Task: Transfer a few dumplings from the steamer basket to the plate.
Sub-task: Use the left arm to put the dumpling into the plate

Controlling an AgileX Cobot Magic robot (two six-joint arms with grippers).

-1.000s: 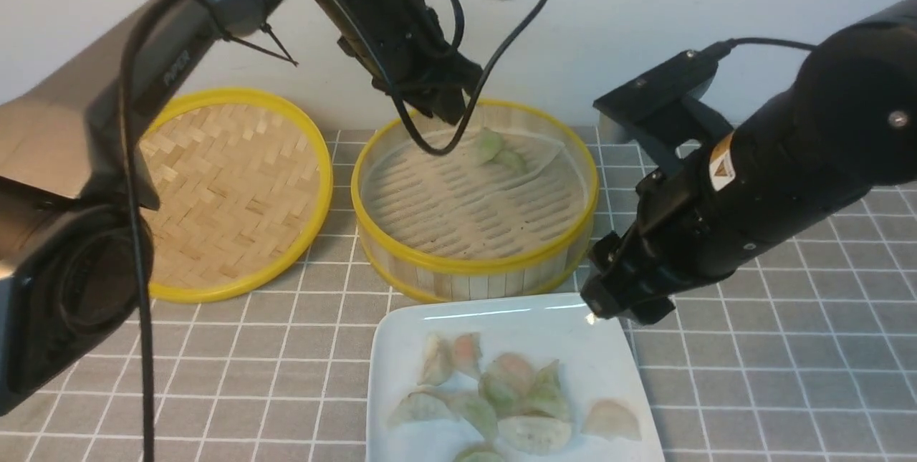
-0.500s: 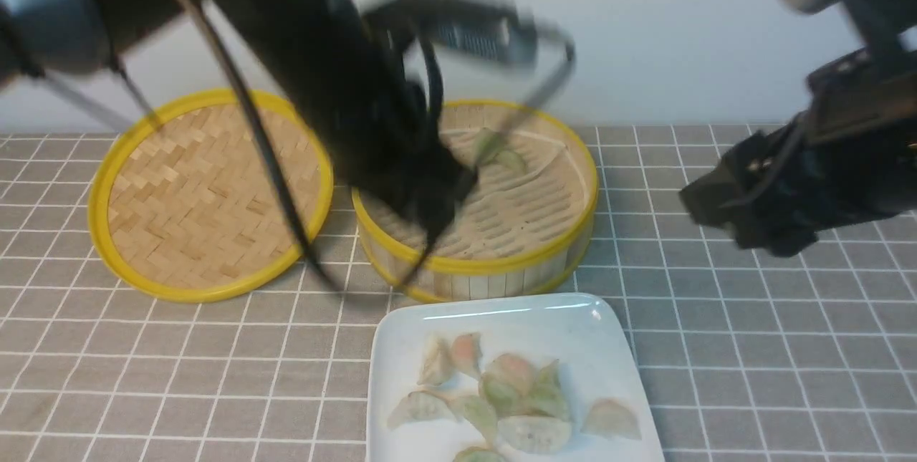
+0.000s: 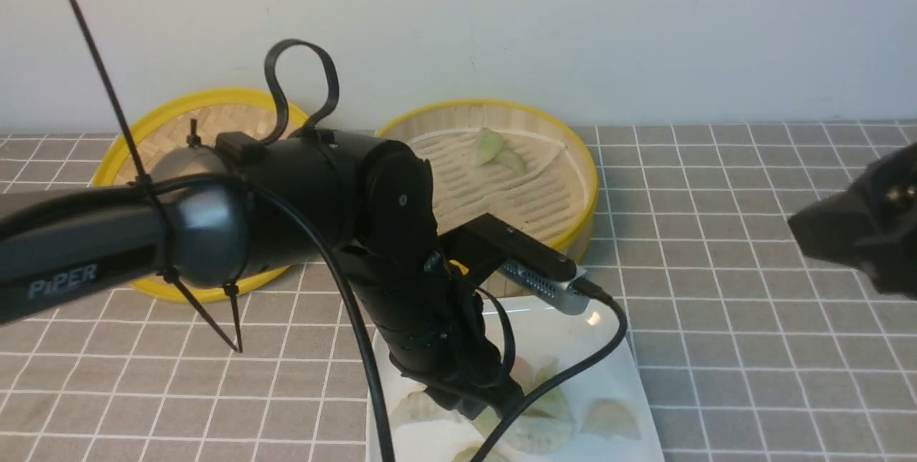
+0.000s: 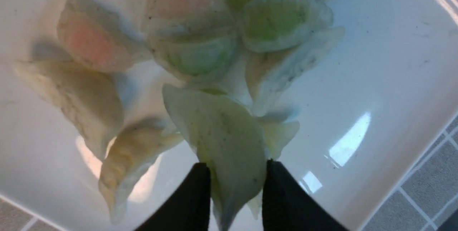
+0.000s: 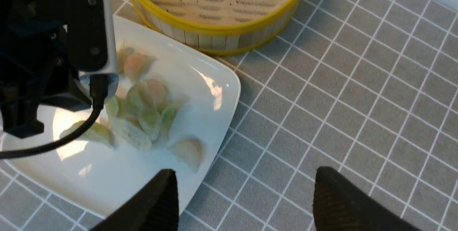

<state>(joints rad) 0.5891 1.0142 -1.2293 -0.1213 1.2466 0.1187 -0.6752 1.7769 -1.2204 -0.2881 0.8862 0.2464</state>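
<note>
My left gripper (image 4: 234, 173) hangs low over the white plate (image 4: 375, 62), shut on a pale green dumpling (image 4: 225, 134) that sticks out past its fingertips. Several dumplings (image 5: 150, 116), green, whitish and pink-tinged, lie heaped on the plate (image 5: 200, 80). In the front view the left gripper (image 3: 487, 405) hides much of that heap. Behind it stands the steamer basket (image 3: 589, 190), with two green dumplings (image 3: 496, 148) at its far side. My right gripper (image 5: 245, 191) is open and holds nothing, above the grey cloth just right of the plate's edge.
The shallow woven lid (image 3: 215, 118) lies left of the steamer, against the back wall. A checked grey cloth (image 3: 716, 347) covers the table. My right arm (image 3: 867, 225) hovers at the right edge of the front view. The left wrist camera's cable (image 3: 573, 369) trails over the plate.
My left arm swung from the steamer's far side down over the plate, carrying a dumpling. My right arm drew back from the plate's corner to the right.
</note>
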